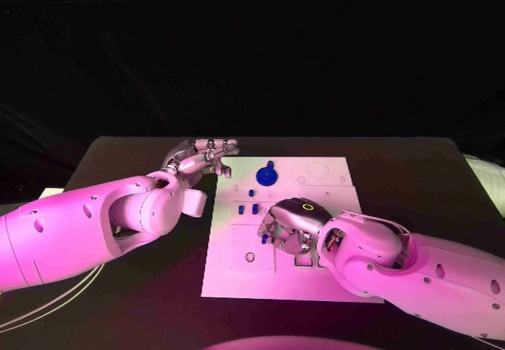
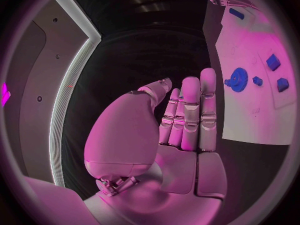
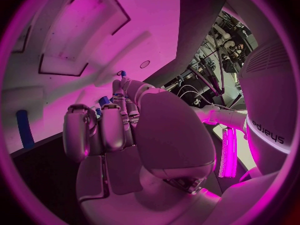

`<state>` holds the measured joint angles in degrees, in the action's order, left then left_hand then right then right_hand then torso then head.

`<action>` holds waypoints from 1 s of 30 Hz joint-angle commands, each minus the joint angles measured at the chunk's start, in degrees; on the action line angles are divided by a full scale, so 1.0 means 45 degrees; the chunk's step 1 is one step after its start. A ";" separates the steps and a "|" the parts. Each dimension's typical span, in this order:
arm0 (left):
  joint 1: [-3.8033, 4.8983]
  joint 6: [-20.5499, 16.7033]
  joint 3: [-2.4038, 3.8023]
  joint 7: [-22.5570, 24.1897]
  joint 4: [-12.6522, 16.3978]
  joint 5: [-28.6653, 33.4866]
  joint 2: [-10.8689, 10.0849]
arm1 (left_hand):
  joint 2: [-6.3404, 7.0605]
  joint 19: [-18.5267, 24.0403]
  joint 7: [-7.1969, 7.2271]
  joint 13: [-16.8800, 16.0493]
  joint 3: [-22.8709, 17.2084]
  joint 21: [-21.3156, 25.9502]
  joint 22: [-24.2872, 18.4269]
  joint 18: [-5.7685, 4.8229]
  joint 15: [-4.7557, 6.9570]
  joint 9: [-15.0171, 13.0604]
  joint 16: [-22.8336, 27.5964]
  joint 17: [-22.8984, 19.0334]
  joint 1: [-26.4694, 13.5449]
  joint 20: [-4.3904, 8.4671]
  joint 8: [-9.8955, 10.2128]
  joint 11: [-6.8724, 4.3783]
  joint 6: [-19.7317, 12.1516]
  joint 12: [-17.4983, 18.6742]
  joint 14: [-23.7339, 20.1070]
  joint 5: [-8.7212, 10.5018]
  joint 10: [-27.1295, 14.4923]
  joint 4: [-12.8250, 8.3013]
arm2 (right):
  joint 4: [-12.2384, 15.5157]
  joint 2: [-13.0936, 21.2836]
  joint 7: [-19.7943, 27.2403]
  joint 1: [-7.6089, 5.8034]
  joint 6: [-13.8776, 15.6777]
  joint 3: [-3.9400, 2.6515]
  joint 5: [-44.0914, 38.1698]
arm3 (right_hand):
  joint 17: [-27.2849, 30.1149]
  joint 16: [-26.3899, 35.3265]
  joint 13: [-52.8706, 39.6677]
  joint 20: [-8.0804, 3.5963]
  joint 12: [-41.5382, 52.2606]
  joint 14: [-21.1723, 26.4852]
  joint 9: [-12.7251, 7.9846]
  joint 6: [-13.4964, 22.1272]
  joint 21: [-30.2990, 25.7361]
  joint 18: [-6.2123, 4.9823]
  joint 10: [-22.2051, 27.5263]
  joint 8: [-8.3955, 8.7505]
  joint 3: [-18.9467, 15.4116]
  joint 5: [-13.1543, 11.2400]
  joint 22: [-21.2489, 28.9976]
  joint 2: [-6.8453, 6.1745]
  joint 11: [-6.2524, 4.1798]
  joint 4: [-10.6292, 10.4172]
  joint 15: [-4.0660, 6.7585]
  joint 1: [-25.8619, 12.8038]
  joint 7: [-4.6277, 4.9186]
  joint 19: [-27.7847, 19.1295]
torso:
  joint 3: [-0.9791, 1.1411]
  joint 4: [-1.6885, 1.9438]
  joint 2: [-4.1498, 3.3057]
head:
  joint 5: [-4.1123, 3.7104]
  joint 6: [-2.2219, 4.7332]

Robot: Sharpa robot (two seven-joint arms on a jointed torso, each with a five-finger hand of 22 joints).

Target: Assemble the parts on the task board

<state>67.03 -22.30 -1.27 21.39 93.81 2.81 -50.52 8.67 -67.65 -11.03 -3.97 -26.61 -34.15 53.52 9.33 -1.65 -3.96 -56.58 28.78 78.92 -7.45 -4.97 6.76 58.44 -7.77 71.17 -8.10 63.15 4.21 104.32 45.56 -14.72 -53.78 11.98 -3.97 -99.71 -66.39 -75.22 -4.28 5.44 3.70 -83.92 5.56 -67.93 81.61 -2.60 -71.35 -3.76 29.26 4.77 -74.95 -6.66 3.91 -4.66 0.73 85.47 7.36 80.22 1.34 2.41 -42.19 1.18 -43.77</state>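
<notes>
The white task board (image 1: 316, 191) lies in the middle of the table. A blue gear-like disc (image 1: 267, 175) sits near its far edge, and two small blue parts (image 1: 245, 210) stand at its left side. My right hand (image 1: 295, 227) is over the board's centre with its fingers curled down above it. A small blue part (image 1: 263, 237) shows beside its fingertips (image 3: 119, 92), with bits of blue (image 3: 104, 101) between them; I cannot tell whether it is gripped. My left hand (image 1: 200, 156) hovers off the board's far left corner, fingers (image 2: 190, 110) straight and together, holding nothing.
The black table (image 1: 126, 157) surrounds the board. In the left wrist view the blue disc (image 2: 238, 78) and two blue blocks (image 2: 277, 73) lie on the board (image 2: 250, 115). A long blue peg (image 3: 24, 130) shows at the board's edge in the right wrist view.
</notes>
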 commanded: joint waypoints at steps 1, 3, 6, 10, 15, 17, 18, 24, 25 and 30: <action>0.0000 0.0244 0.0006 0.0014 0.0006 0.0051 0.0008 | -0.0013 0.0020 -0.0008 0.0014 0.0037 0.0039 -0.0017 0.0254 0.0002 0.0017 0.0033 -0.0012 0.0076 0.0026 -0.0073 0.0023 -0.0029 -0.0071 -0.0050 0.0047 -0.0081 -0.0067 | 0.0050 0.0008 -0.0128 0.0016 0.0128 0.0003 -0.0366 | 0.0003 -0.0039 0.0008 0.0034 0.0013 -0.0454 0.0023 0.0011 0.0042 -0.0172 0.0046 -0.0043 0.0019 0.0072 -0.0435 0.0035 0.0020 0.0057 -0.0039 -0.0138 0.0065 0.0020 | -0.0001 -0.0002 0.0000 | -0.0009 0.0001; 0.0000 0.0249 0.0005 0.0006 0.0004 0.0051 0.0005 | -0.0013 0.0020 -0.0008 0.0014 0.0037 0.0039 -0.0017 0.0254 0.0002 0.0017 0.0033 -0.0012 0.0076 0.0026 -0.0073 0.0023 -0.0029 -0.0071 -0.0050 0.0047 -0.0081 -0.0067 | 0.0063 0.0014 -0.0147 0.0017 0.0159 0.0002 -0.0391 | 0.0003 -0.0039 0.0008 0.0034 0.0013 -0.0454 0.0023 0.0011 0.0042 -0.0172 0.0046 -0.0043 0.0019 0.0072 -0.0435 0.0035 0.0020 0.0057 -0.0039 -0.0138 0.0065 0.0020 | -0.0001 -0.0002 0.0000 | -0.0009 0.0001; 0.0000 0.0264 0.0005 -0.0010 -0.0005 0.0051 0.0004 | -0.0013 0.0021 -0.0009 0.0014 0.0038 0.0040 -0.0018 0.0254 0.0001 0.0017 0.0034 -0.0013 0.0077 0.0026 -0.0073 0.0024 -0.0031 -0.0071 -0.0051 0.0046 -0.0084 -0.0068 | 0.0085 0.0020 -0.0177 0.0017 0.0211 0.0001 -0.0432 | 0.0003 -0.0039 0.0008 0.0034 0.0013 -0.0454 0.0023 0.0011 0.0042 -0.0172 0.0046 -0.0043 0.0019 0.0072 -0.0435 0.0035 0.0020 0.0057 -0.0039 -0.0138 0.0065 0.0020 | -0.0005 -0.0002 0.0006 | -0.0021 0.0000; 0.0000 0.0289 0.0004 -0.0035 -0.0009 0.0051 0.0001 | -0.0014 0.0022 -0.0011 0.0017 0.0043 0.0050 -0.0024 0.0253 -0.0002 0.0018 0.0036 -0.0022 0.0081 0.0024 -0.0072 0.0027 -0.0039 -0.0074 -0.0059 0.0045 -0.0104 -0.0079 | 0.0103 0.0028 -0.0229 0.0018 0.0186 0.0000 -0.0499 | 0.0003 -0.0039 0.0008 0.0034 0.0013 -0.0454 0.0023 0.0011 0.0042 -0.0172 0.0046 -0.0043 0.0019 0.0072 -0.0435 0.0035 0.0020 0.0057 -0.0039 -0.0138 0.0065 0.0020 | -0.0008 0.0003 0.0004 | -0.0027 -0.0007; 0.0000 0.0312 0.0003 -0.0055 -0.0006 0.0051 -0.0003 | -0.0012 0.0024 -0.0014 0.0021 0.0050 0.0059 -0.0030 0.0252 -0.0005 0.0018 0.0038 -0.0030 0.0083 0.0023 -0.0073 0.0032 -0.0042 -0.0074 -0.0068 0.0045 -0.0128 -0.0089 | 0.0087 0.0021 -0.0324 0.0017 -0.0116 -0.0001 -0.0600 | -0.0008 -0.0048 0.0010 0.0035 0.0017 -0.0456 0.0028 0.0005 0.0051 -0.0169 0.0041 -0.0047 0.0020 0.0096 -0.0450 0.0042 0.0017 0.0073 -0.0038 -0.0154 0.0066 0.0031 | -0.0012 0.0007 0.0007 | -0.0030 -0.0013; 0.0000 0.0318 0.0003 -0.0060 -0.0004 0.0051 -0.0003 | -0.0012 0.0024 -0.0014 0.0021 0.0050 0.0059 -0.0030 0.0252 -0.0005 0.0018 0.0038 -0.0030 0.0083 0.0023 -0.0073 0.0032 -0.0042 -0.0074 -0.0068 0.0045 -0.0128 -0.0089 | 0.0072 0.0011 -0.0372 0.0017 -0.0263 -0.0001 -0.0654 | -0.0008 -0.0048 0.0010 0.0035 0.0017 -0.0456 0.0028 0.0005 0.0051 -0.0169 0.0041 -0.0047 0.0020 0.0096 -0.0450 0.0042 0.0017 0.0073 -0.0038 -0.0154 0.0066 0.0031 | -0.0015 0.0008 0.0008 | -0.0030 -0.0017; 0.0000 0.0320 0.0003 -0.0062 -0.0002 0.0051 -0.0004 | -0.0012 0.0024 -0.0014 0.0021 0.0050 0.0059 -0.0030 0.0252 -0.0005 0.0018 0.0038 -0.0030 0.0083 0.0023 -0.0073 0.0032 -0.0042 -0.0074 -0.0068 0.0045 -0.0128 -0.0089 | 0.0063 0.0004 -0.0397 0.0017 -0.0349 -0.0001 -0.0683 | -0.0008 -0.0048 0.0010 0.0035 0.0017 -0.0456 0.0028 0.0005 0.0051 -0.0169 0.0041 -0.0047 0.0020 0.0096 -0.0450 0.0042 0.0017 0.0073 -0.0038 -0.0154 0.0066 0.0031 | -0.0015 0.0008 0.0008 | -0.0030 -0.0017; 0.0000 0.0345 0.0003 -0.0082 0.0009 0.0051 -0.0011 | -0.0011 0.0025 -0.0016 0.0024 0.0056 0.0065 -0.0034 0.0251 -0.0008 0.0018 0.0040 -0.0035 0.0083 0.0021 -0.0075 0.0035 -0.0043 -0.0074 -0.0072 0.0045 -0.0144 -0.0095 | 0.0036 -0.0039 -0.0504 0.0016 -0.0705 0.0000 -0.0906 | -0.0008 -0.0048 0.0010 0.0035 0.0017 -0.0456 0.0028 0.0005 0.0051 -0.0169 0.0041 -0.0047 0.0020 0.0096 -0.0450 0.0042 0.0017 0.0073 -0.0038 -0.0154 0.0066 0.0031 | -0.0018 0.0002 0.0004 | -0.0036 -0.0034; 0.0000 0.0356 0.0003 -0.0087 0.0009 0.0051 -0.0012 | -0.0011 0.0025 -0.0018 0.0026 0.0061 0.0070 -0.0038 0.0251 -0.0010 0.0017 0.0040 -0.0040 0.0082 0.0020 -0.0076 0.0038 -0.0043 -0.0074 -0.0076 0.0045 -0.0157 -0.0099 | 0.0032 -0.0046 -0.0519 0.0016 -0.0752 0.0001 -0.0942 | -0.0005 -0.0046 0.0011 0.0036 0.0017 -0.0456 0.0029 0.0004 0.0050 -0.0169 0.0043 -0.0048 0.0017 0.0102 -0.0447 0.0040 0.0017 0.0082 -0.0038 -0.0163 0.0065 0.0029 | -0.0014 0.0003 0.0006 | -0.0039 -0.0043; 0.0000 0.0415 0.0002 -0.0105 0.0014 0.0051 -0.0015 | -0.0008 0.0027 -0.0021 0.0027 0.0068 0.0075 -0.0041 0.0250 -0.0012 0.0017 0.0042 -0.0044 0.0076 0.0019 -0.0078 0.0041 -0.0044 -0.0075 -0.0081 0.0047 -0.0169 -0.0100 | -0.0004 -0.0098 -0.0589 0.0016 -0.0958 0.0002 -0.1115 | -0.0004 -0.0046 0.0012 0.0036 0.0017 -0.0456 0.0030 0.0004 0.0049 -0.0170 0.0043 -0.0048 0.0017 0.0103 -0.0447 0.0039 0.0016 0.0084 -0.0037 -0.0165 0.0065 0.0028 | -0.0017 0.0004 0.0006 | -0.0050 -0.0049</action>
<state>67.02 -21.80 -1.28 20.84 93.74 2.82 -50.62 8.67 -67.65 -11.03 -3.90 -26.45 -34.15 53.40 9.34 -1.66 -3.96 -56.58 28.66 78.92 -7.45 -4.97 6.96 58.44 -7.77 71.18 -8.10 62.95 4.05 104.45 45.19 -16.46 -53.82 10.18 -4.05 -102.83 -66.40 -75.22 -4.25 5.44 3.70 -83.92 5.63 -67.69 81.61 -2.60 -71.35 -3.78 29.26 5.00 -74.93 -6.48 3.93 -4.66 0.73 85.16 7.41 80.22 1.26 2.42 -42.15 0.98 -43.98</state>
